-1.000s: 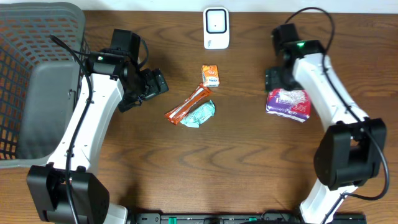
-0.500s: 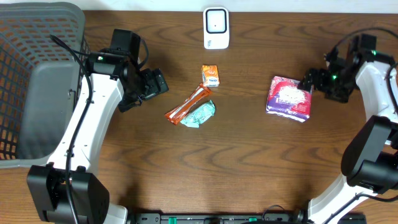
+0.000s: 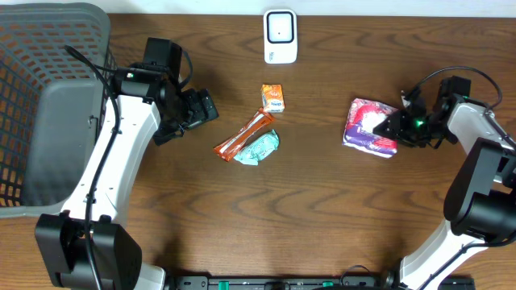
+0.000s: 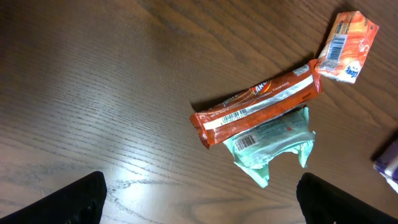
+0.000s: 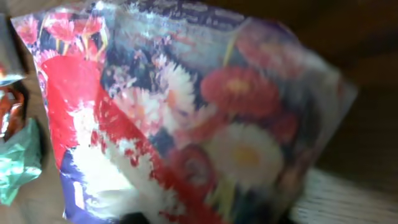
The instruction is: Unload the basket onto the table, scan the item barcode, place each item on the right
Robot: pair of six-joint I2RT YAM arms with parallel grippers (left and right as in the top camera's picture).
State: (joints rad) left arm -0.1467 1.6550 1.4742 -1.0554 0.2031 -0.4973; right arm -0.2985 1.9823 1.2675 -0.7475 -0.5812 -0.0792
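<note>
Packet (image 3: 371,127) lies right of centre, right gripper (image 3: 397,124) at its edge, grip impossible to tell. Left gripper (image 3: 206,109) wide apart, empty. Scanner (image 3: 280,36) top centre; scan not yet done.

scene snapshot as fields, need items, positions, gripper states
scanner: white, top centre
basket: far left
orange packet: centre, below scanner, barcode up
bar: centre, barcode up, touching green packet
green packet: just beside bar, barcode up
floral pack: right side, apart from the rest
left gripper: open, holding nothing, left of bar
right gripper: at floral pack's right edge; grip not clear
scan: not yet, no item at scanner
</note>
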